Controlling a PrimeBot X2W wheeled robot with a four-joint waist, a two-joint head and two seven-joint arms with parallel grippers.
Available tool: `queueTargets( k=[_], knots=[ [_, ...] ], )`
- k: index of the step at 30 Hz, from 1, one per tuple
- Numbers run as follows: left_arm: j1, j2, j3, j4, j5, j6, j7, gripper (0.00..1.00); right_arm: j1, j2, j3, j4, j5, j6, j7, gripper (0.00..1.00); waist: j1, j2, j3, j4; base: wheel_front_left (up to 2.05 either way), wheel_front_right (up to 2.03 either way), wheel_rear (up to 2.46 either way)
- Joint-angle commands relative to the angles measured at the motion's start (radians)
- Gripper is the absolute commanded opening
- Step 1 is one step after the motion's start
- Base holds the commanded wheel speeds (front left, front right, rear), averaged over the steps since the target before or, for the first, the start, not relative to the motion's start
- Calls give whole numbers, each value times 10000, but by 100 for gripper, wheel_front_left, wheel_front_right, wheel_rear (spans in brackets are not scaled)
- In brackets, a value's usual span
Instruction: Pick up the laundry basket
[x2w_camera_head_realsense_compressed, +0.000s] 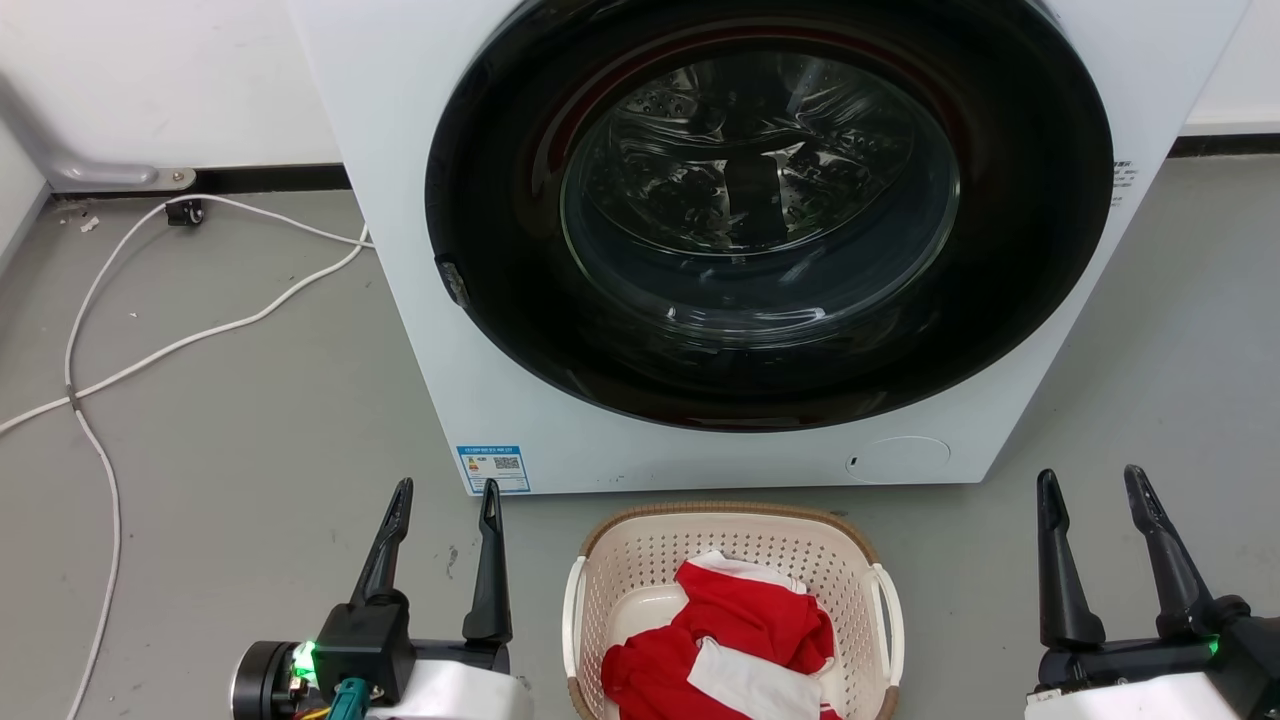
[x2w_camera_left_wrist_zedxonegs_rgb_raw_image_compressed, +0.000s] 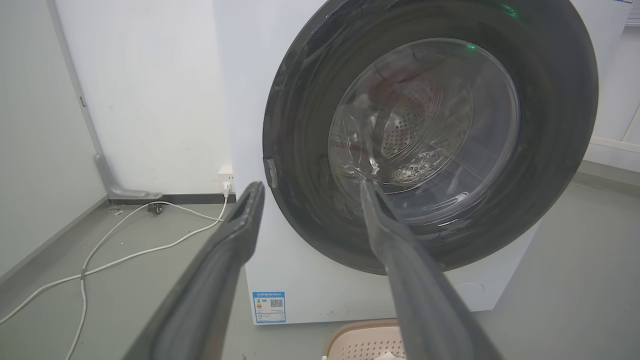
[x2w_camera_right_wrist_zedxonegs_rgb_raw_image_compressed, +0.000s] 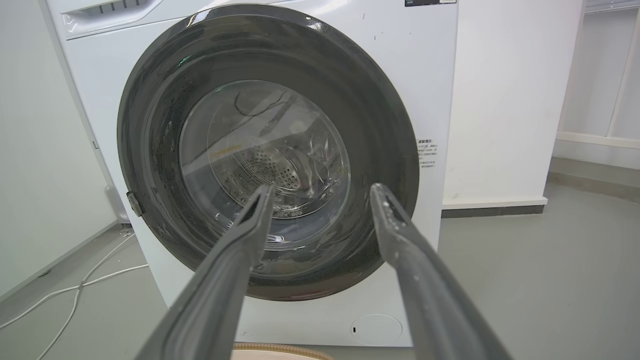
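The laundry basket (x2w_camera_head_realsense_compressed: 640, 560), cream with perforated walls, a brown woven-look rim and white side handles, stands on the floor at the bottom centre of the head view, right in front of the washing machine. Red and white clothes (x2w_camera_head_realsense_compressed: 745, 640) lie inside it. My left gripper (x2w_camera_head_realsense_compressed: 447, 492) hovers open to the basket's left, nothing between its fingers. My right gripper (x2w_camera_head_realsense_compressed: 1092, 480) stands open to the basket's right, also holding nothing. The basket's far rim peeks in at the bottom of the left wrist view (x2w_camera_left_wrist_zedxonegs_rgb_raw_image_compressed: 360, 340) and of the right wrist view (x2w_camera_right_wrist_zedxonegs_rgb_raw_image_compressed: 280, 350).
A white front-loading washing machine (x2w_camera_head_realsense_compressed: 420, 150) with a shut dark round door (x2w_camera_head_realsense_compressed: 770, 215) stands directly behind the basket. White cables (x2w_camera_head_realsense_compressed: 180, 340) trail over the grey floor at the left. A white wall runs behind.
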Motion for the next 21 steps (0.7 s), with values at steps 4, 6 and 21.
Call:
queueTargets(
  k=[4, 6, 21],
  knots=[
    [106, 27, 20, 76, -3, 11, -28, 100, 106, -44, 7, 58, 54, -3, -25, 100, 0, -1, -8, 1, 0, 0, 0],
    [96, 27, 12, 100, -8, 26, -28, 100, 112, -44, -1, 66, 57, -3, -25, 100, 0, -1, -14, 9, 0, 0, 0],
    [-484, 25, -60, 778, 70, -367, -28, 100, -126, -42, -164, 424, -364, -3, -23, 100, 0, -1, 195, 64, 0, 0, 0]
  ],
)
